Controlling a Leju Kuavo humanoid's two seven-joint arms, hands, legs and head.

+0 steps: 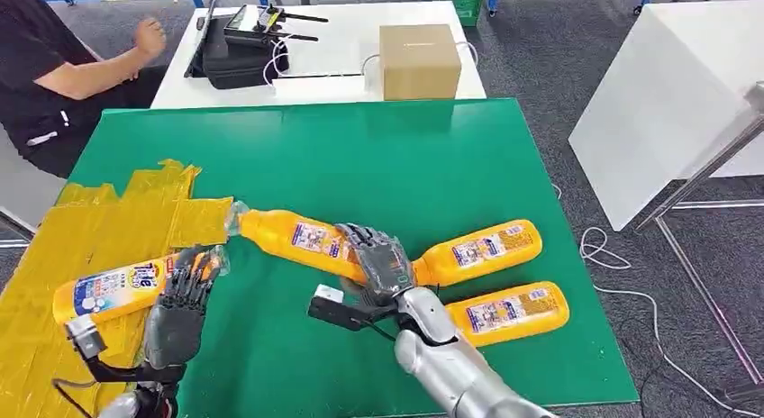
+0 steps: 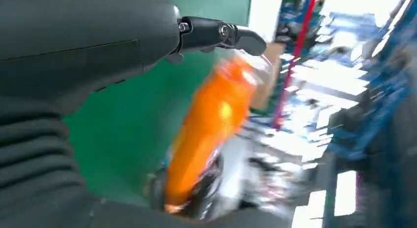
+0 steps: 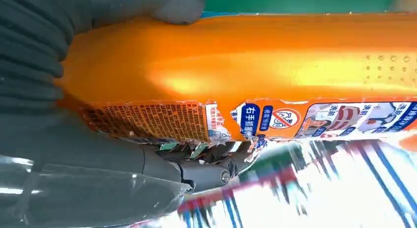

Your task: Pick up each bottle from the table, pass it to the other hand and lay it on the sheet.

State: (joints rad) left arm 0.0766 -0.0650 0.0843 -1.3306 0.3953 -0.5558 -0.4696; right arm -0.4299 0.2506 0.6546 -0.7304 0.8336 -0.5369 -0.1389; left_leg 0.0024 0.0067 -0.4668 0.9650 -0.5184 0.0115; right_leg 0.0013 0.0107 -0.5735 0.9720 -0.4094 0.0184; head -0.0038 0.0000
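Four orange plastic bottles on the green table [image 1: 405, 157]
Right hand [image 1: 383, 263] grips one orange plastic bottle [image 1: 297, 238] (cap toward the yellow taped sheet [image 1: 81, 238]); left hand [image 1: 185, 292] spread, holding nothing.

The head view is bright and sharp, with soft light from above and only small, faint shadows. The left wrist view is very blurry. A shiny glare streak sits on the orange bottle [image 3: 246, 75].

held bottle: orange plastic bottle w/ clear cap [image 1: 293, 239], tilted, cap end by sheet edge
sheet bottle: orange bottle, white-blue label [image 1: 113, 289], lying on yellow taped sheet [image 1: 63, 256]
table bottles: two orange labelled bottles [image 1: 482, 249] [image 1: 510, 312], lying on green table [image 1: 405, 157], right side
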